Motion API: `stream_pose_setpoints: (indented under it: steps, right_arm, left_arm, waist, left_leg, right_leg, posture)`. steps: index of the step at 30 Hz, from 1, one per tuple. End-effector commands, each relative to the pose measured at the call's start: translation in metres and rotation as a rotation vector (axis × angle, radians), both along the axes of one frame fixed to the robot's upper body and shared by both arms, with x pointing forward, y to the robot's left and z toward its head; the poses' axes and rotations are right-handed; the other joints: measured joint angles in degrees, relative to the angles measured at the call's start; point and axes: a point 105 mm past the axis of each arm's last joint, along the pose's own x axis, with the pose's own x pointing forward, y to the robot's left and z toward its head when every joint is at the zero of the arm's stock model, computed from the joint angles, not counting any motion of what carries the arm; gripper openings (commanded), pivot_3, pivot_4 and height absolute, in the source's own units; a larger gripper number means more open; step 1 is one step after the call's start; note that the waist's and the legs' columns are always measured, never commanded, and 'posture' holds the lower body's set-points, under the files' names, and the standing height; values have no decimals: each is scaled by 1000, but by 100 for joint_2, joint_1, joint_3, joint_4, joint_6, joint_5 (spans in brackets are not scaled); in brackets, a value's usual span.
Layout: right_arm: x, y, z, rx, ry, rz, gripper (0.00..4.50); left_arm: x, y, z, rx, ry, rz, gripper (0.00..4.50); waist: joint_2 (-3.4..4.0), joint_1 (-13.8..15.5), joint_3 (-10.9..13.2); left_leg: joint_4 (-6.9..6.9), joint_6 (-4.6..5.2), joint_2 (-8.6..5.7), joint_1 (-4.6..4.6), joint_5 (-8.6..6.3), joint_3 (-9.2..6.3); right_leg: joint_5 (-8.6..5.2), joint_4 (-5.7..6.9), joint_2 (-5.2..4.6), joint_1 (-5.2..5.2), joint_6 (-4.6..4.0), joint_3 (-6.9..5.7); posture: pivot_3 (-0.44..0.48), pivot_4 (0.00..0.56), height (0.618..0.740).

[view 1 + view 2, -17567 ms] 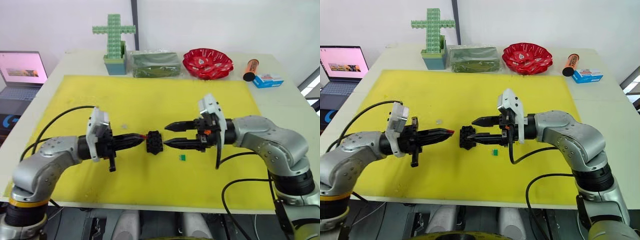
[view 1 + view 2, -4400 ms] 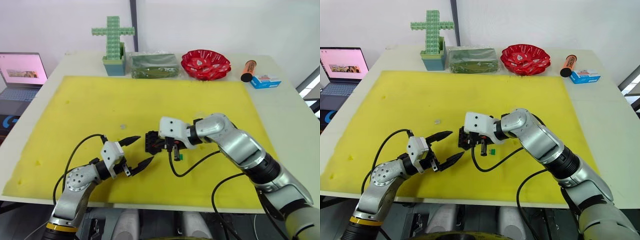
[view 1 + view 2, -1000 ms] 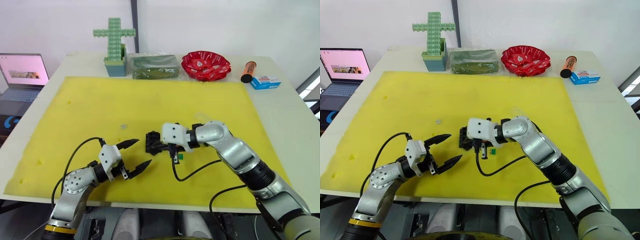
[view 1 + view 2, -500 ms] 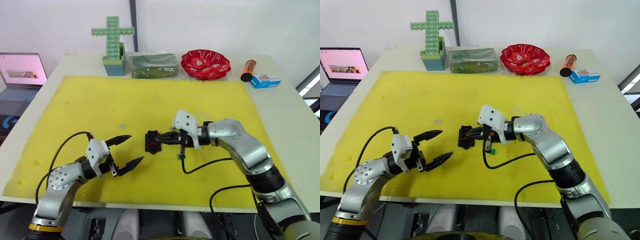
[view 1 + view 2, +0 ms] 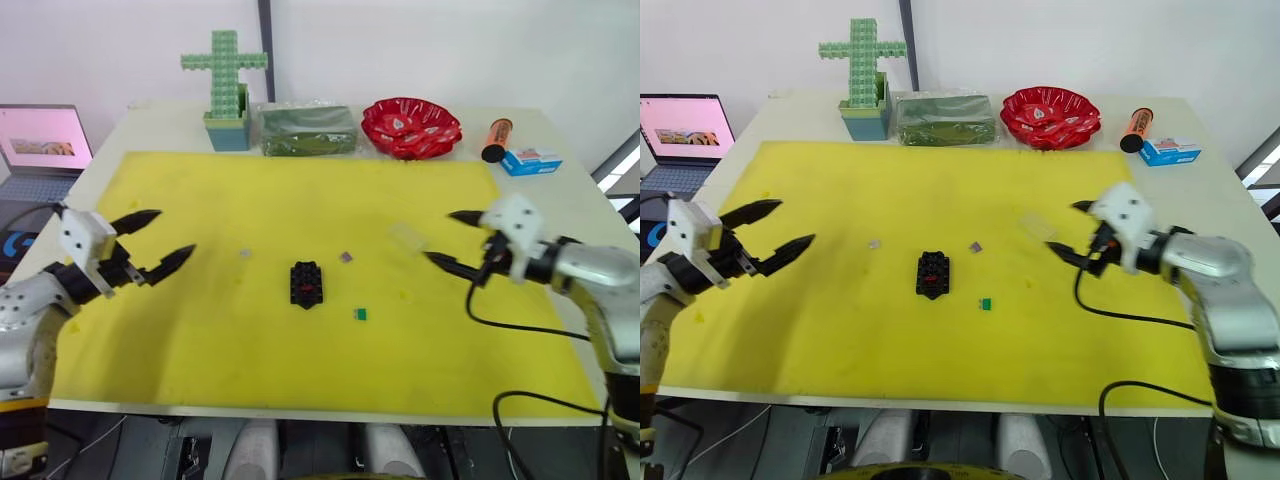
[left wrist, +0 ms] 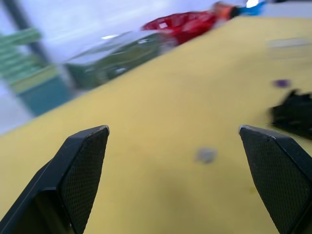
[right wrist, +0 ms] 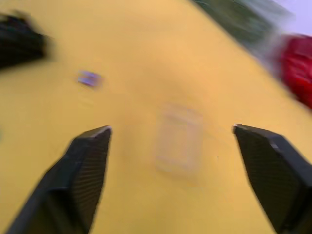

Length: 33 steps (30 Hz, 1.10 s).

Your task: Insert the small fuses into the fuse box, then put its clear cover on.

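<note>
Jaws of both grippers wide, empty.

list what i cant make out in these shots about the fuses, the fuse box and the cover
- Fuse box: a spot of red shows on it in the eye views, but its slots are too small to tell how far the red fuse is seated. It is blurred at the left wrist view's edge.
- Clear cover: a faint smeared outline in the right wrist view; which way up cannot be told.
- Grey-white fuse: a tiny speck, shape unreadable.

arms: silver-grey | wrist blocks: white | left claw (image 5: 160,240), right claw (image 5: 451,240): black, pointed | cables: black, seemingly loose
</note>
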Motion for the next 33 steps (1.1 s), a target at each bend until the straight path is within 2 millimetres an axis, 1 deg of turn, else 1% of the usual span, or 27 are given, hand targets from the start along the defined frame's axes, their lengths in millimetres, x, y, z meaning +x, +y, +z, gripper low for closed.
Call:
stream_pose_setpoints:
  steps: [1, 4, 6, 8, 10, 12, 14, 15, 16, 17, 18, 20, 21, 23, 24, 26, 27, 29, 33]
  right_arm:
    - [-5, -24, 8, 3, -73, -78, 4466]
    - [-6, -30, 5, -11, -83, -98, 4466]
    - [-5, -29, 6, -13, -94, -97, 4466]
    - [-4, -23, 10, 2, -95, -68, 4466]
    - [-5, -11, 13, 24, -90, -19, 4466]
    - [-8, 9, 17, 71, -82, 63, 4466]
    - [-13, 30, 22, 116, -74, 146, 4466]
    - [-15, 40, 26, 136, -70, 189, 4466]
    - [-20, 59, 32, 164, -68, 268, 4466]
    - [-26, 76, 37, 181, -61, 343, 4466]
    - [-30, 87, 41, 191, -54, 390, 4466]
    - [-43, 118, 47, 207, -31, 532, 4466]
    - [-49, 129, 46, 200, -14, 589, 4466]
    - [-58, 146, 44, 181, 10, 681, 4466]
    - [-59, 152, 44, 177, 7, 702, 4466]
    - [-56, 162, 45, 177, -5, 723, 4466]
    - [-53, 164, 45, 170, -15, 722, 4466]
    - [-51, 166, 42, 155, -23, 724, 4466]
    - [-47, 163, 36, 142, -40, 707, 4466]
  left_arm:
    - [-2, 24, -3, 36, -15, 82, 4500]
    - [0, 31, -8, 37, -10, 109, 4500]
    - [2, 32, -10, 34, -3, 115, 4500]
    - [3, 29, -9, 28, -5, 110, 4500]
    - [8, 31, -10, -3, 31, 152, 4500]
    - [10, 28, -11, -104, 109, 167, 4500]
    - [10, 23, -5, -249, 168, 162, 4500]
    - [9, 21, -2, -295, 190, 156, 4500]
    - [9, 18, 5, -389, 228, 142, 4500]
    - [8, 15, 8, -470, 296, 122, 4500]
    - [7, 12, 11, -522, 349, 106, 4500]
    - [7, 8, 12, -698, 557, 85, 4500]
    - [5, 3, 12, -751, 648, 57, 4500]
    - [3, -6, 17, -871, 761, -22, 4500]
    - [3, -10, 17, -909, 814, -46, 4500]
    - [2, -22, 3, -877, 953, -41, 4500]
    - [3, -25, -3, -861, 1001, -22, 4500]
    - [8, -28, -3, -968, 1046, -72, 4500]
    - [10, -44, -19, -1003, 1165, -106, 4500]
  waist:
    - [1, -11, 1]
    - [2, -15, 2]
    - [2, -6, 2]
    - [2, 0, 2]
    - [2, 13, 2]
    - [2, 5, 2]
    - [1, -7, 2]
    - [0, -11, 3]
    - [-2, -19, 4]
    - [-7, -25, 8]
    - [-13, -26, 13]
    - [-22, -21, 20]
    - [-25, -13, 20]
    - [-26, -2, 21]
    - [-27, -2, 21]
    - [-29, -16, 21]
    - [-30, -19, 20]
    - [-35, -8, 20]
    - [-52, -14, 17]
  left_leg:
    - [0, 1, 1, 1, -1, 1]
    - [3, 1, 4, 1, 0, 2]
    - [5, 1, 6, 4, -1, 2]
    - [6, 1, 7, 4, -1, 1]
    - [6, 1, 6, 4, -1, 2]
    - [6, 1, 6, 4, -1, 0]
    - [6, 1, 11, 3, -1, -3]
    - [7, 1, 12, 3, 0, -4]
    - [8, 1, 12, 3, -1, -5]
    - [9, 1, 18, 4, 0, -7]
    - [12, 2, 31, 4, 0, -12]
    - [14, 1, 32, 10, 0, -24]
    - [14, 1, 27, 11, 0, -25]
    - [14, 2, 19, 11, 0, -36]
    - [13, 2, 12, 12, 0, -40]
    - [15, 2, -2, 11, 0, -41]
    - [15, 1, -4, 10, 0, -40]
    - [16, 1, -5, 11, 0, -40]
    - [15, 0, -7, 10, 1, -41]
  right_leg:
    - [0, 1, 1, -1, 1, 1]
    - [1, 7, 4, -3, 1, 2]
    - [1, 8, 4, -1, 1, 2]
    - [1, 8, 3, 1, 1, 2]
    - [1, 7, 1, 2, 1, 3]
    - [2, 7, 1, 3, 3, 3]
    - [5, 10, 2, 4, 8, 3]
    - [10, 12, 4, 3, 18, 3]
    - [10, 16, 4, 2, 19, 3]
    - [11, 22, 4, 0, 21, 3]
    - [12, 35, 5, -4, 23, 3]
    - [11, 56, 12, -6, 27, 0]
    - [10, 60, 18, -5, 29, -6]
    - [7, 63, 24, -2, 34, -15]
    - [3, 64, 22, 0, 40, -16]
    - [1, 68, 14, 1, 45, -14]
    - [1, 69, 11, 0, 45, -12]
    - [1, 70, 11, 0, 45, -12]
    - [1, 72, 12, -2, 45, -14]
  posture:
    - [0, 150, 740]
    - [0, 150, 740]
    - [0, 150, 740]
    - [0, 150, 740]
    - [0, 150, 740]
    - [0, 150, 740]
    - [0, 150, 740]
    - [0, 150, 740]
    - [0, 150, 740]
    - [0, 150, 740]
    - [0, 150, 740]
    - [0, 150, 740]
    - [0, 150, 740]
    - [0, 150, 740]
    - [0, 150, 740]
    - [0, 150, 740]
    - [0, 150, 740]
    - [0, 150, 740]
    - [0, 150, 740]
